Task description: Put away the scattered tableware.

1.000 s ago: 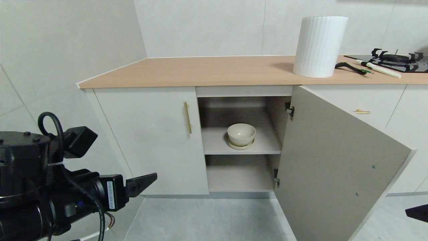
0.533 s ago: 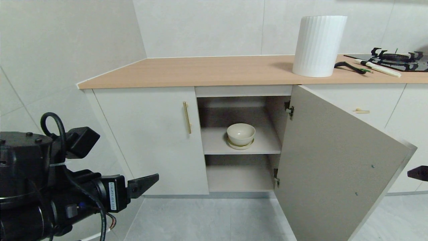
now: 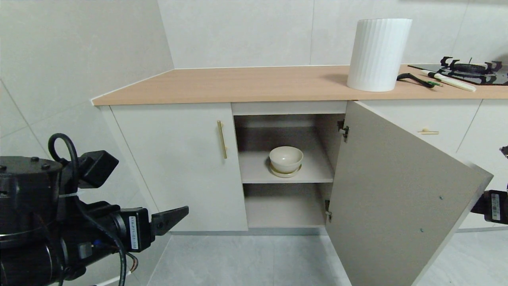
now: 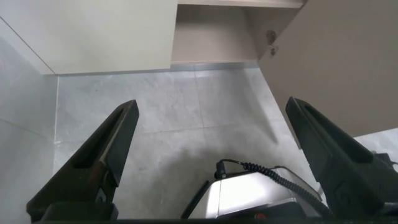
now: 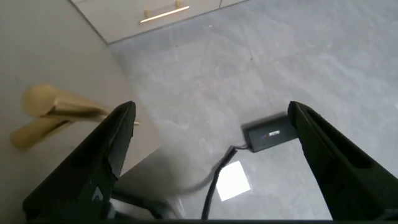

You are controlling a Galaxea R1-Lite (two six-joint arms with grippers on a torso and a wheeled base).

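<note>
A beige bowl [image 3: 286,158] sits on a small plate [image 3: 285,173] on the middle shelf of the open cabinet [image 3: 254,169]. The cabinet door [image 3: 397,190] stands swung out to the right. My left gripper [image 3: 168,219] hangs low at the left, away from the cabinet; the left wrist view shows this gripper [image 4: 211,162] open above the floor, holding nothing. My right gripper [image 5: 208,155] is open and empty on the outer side of the door, with the door's gold handle [image 5: 53,109] close beside one finger [image 5: 102,165].
On the wooden counter [image 3: 238,85] stand a white ribbed cylinder [image 3: 379,53], a black-handled utensil [image 3: 416,80] and a white-handled knife [image 3: 450,81], beside a stove burner [image 3: 470,68]. The left cabinet door [image 3: 178,167] is closed. Grey tile floor [image 3: 254,258] lies open before the cabinet.
My right arm has come further into view at the right edge and now shows just beyond the open door's edge. The left arm, bowl and plate have stayed put.
</note>
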